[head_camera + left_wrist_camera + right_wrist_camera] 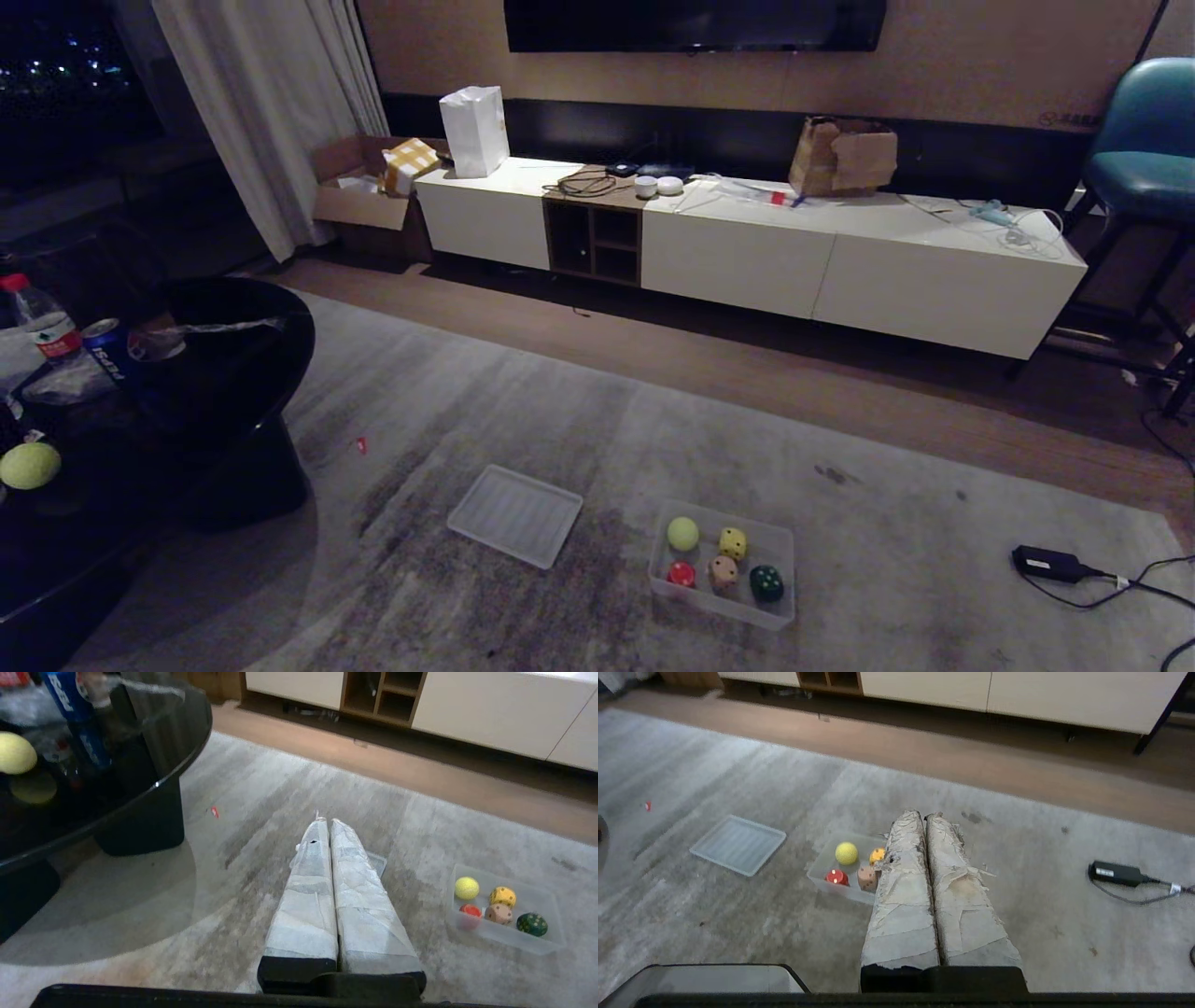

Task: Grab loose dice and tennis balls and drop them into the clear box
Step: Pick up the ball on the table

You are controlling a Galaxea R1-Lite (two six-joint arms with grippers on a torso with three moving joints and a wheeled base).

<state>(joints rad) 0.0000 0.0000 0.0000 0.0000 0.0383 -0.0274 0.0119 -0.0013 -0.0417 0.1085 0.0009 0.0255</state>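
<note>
The clear box [782, 539] sits on the grey rug [887, 569], and inside it lie one tennis ball [682, 533], the yellow die [733, 543], the red die [681, 574], the tan die [724, 570] and the dark green die [766, 583]. Just to its left on the rug lies the flat ribbed lid-like panel [514, 514]. The second tennis ball [29, 465] rests well apart, on the black round table [233, 392] at the robot's left, near a blue can [105, 347] and a water bottle [42, 320].

Neither arm shows in the head view. The left gripper [325, 820] has its taped fingers pressed together and holds nothing; the right gripper [924, 813] is likewise pressed together and empty, hanging above the rug by the box.

The remaining ball looks like the risk: on a glossy tabletop a round ball would roll at a clumsy touch, possibly off the edge or into the can and bottle. The cable and adapter [1046, 562] on the rug could snag the wheeled base.
</note>
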